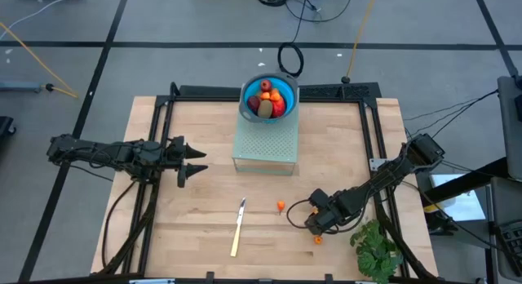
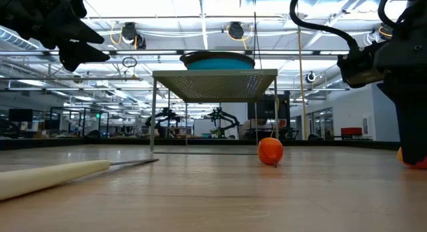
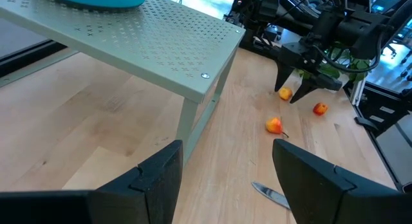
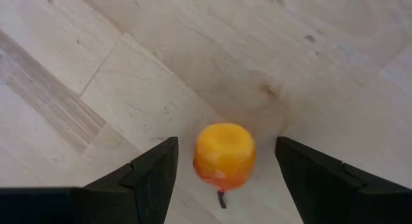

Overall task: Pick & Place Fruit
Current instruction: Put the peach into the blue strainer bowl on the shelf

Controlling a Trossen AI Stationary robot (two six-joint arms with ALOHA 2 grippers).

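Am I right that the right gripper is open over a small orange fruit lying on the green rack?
Not quite. The right gripper is open over a small orange fruit, but the fruit lies on the bare wooden table, not the green rack; the right wrist view shows it.
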